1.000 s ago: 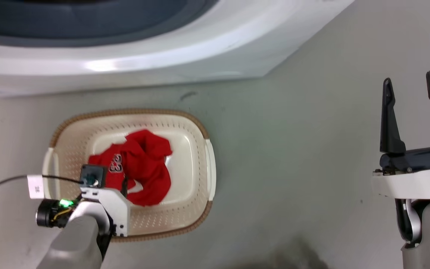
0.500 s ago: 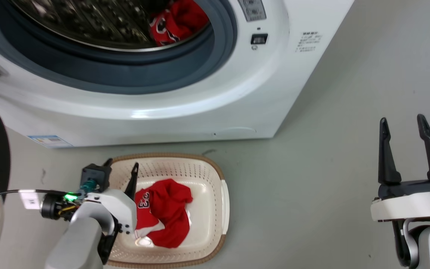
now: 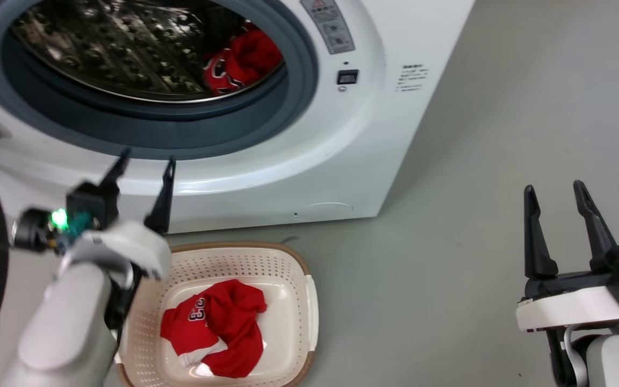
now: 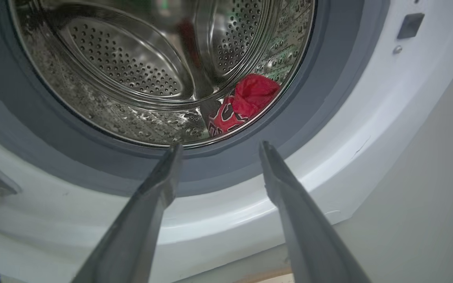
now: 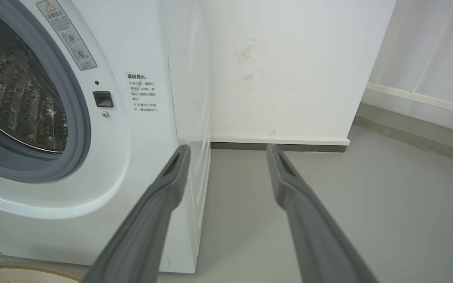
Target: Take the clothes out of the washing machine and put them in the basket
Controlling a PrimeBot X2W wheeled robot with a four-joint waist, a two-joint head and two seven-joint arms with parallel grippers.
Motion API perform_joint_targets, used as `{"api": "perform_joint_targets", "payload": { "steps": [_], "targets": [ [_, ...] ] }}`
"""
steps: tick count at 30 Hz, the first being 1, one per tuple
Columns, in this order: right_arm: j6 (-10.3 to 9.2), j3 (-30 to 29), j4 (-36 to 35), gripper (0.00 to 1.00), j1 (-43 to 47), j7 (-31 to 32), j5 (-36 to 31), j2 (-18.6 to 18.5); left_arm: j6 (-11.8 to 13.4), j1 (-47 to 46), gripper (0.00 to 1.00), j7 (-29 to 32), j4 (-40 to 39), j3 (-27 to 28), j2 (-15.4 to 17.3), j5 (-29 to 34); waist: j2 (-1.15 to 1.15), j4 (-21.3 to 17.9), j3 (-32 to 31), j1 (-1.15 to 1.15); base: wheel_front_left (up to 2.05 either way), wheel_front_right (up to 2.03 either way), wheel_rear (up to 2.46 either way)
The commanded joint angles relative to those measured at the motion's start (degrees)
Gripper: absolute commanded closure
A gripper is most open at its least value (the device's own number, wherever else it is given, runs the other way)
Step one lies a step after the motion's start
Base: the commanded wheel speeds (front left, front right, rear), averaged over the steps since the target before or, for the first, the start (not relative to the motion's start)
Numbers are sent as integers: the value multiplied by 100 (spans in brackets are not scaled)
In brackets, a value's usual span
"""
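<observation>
Second bright red fabric garment with black-and-white print (image 3: 242, 59) lies bunched low on the right side of the perforated steel drum (image 3: 116, 59), just behind the grey rubber gasket (image 3: 288, 118) of the large white front-loading washing machine (image 3: 342, 161). The red sports jersey numbered "23" (image 3: 218, 333) is already crumpled in the cream perforated plastic basket with the brown woven-look rim (image 3: 234, 263), which stands on the grey floor (image 3: 449, 215) just in front of the machine.

Step in hand, by judgement: return trip for the garment left in the drum. Task roughly half done.

Left gripper (image 3: 147, 161) is raised before the machine's lower front, just under the porthole, fingers spread and empty. In the left wrist view they frame the gasket's bottom, with the red bundle above and slightly right. Right gripper (image 3: 554, 189) hangs over bare floor, well apart from everything, also spread and empty.

Next move calls for reaching up over the gasket lip and right, fingers kept apart until around the cloth.

Half a second ago the left gripper sat low at the basket's edge beside the jersey. It has since lifted clear. The head camera has tilted up, showing more drum. The jersey has not shifted.
</observation>
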Motion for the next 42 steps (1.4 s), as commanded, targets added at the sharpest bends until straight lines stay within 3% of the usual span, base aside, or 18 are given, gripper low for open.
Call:
{"api": "perform_joint_targets", "payload": {
  "steps": [1, 4, 5, 9, 11, 15, 27, 39, 40, 42],
  "targets": [
    [-6, 43, -16, 0, -1, -10, 66, -2, -47, -172, 0, 99, -72, 20, 51, -36, 0, -117, 101, 1, 0, 0, 0],
    [-6, 89, -55, 0, -83, -10, 128, -2, -185, -573, 0, 488, -174, -17, 204, -63, 0, -287, 317, 1, 0, 0, 0],
    [-6, 134, -101, 0, -155, -10, 208, -2, -318, -1047, 0, 993, -208, -58, 350, -141, 0, -470, 589, 1, 0, 0, 0],
    [-6, 274, -155, 0, -323, -10, 321, -1, -435, -1800, 0, 1702, -96, -112, 519, -219, 0, -744, 1061, 1, 0, 0, 0],
    [-6, 423, -235, 0, -500, -10, 458, 1, -486, -2673, 0, 2370, 228, -152, 707, -253, 0, -1012, 1546, 1, 0, 0, 0],
    [-6, 529, -300, 0, -613, -10, 591, 1, -522, -3462, 0, 2924, 643, -196, 764, -295, 0, -1258, 1975, 1, 0, 0, 0],
    [-6, 1047, -436, 0, -650, -11, 909, 7, -561, -5288, 0, 4219, 1866, -366, 1183, -217, 0, -1940, 2670, 1, 0, 0, 0],
    [-6, 1362, -627, 0, -549, -10, 990, 3, -442, -5804, 0, 4818, 2504, -515, 1401, -94, 0, -2221, 2955, 1, 0, 0, 0],
    [-6, 1353, -638, 0, -544, -11, 988, 3, -442, -5807, 100, 4794, 2527, -526, 1396, -94, 0, -2221, 2964, 1, 0, 0, 0],
    [-6, 1337, -644, 0, -524, -11, 958, 3, -432, -5810, 100, 4699, 2548, -536, 1372, -104, 0, -2208, 2963, 1, 0, 0, 0]
  ]
}}
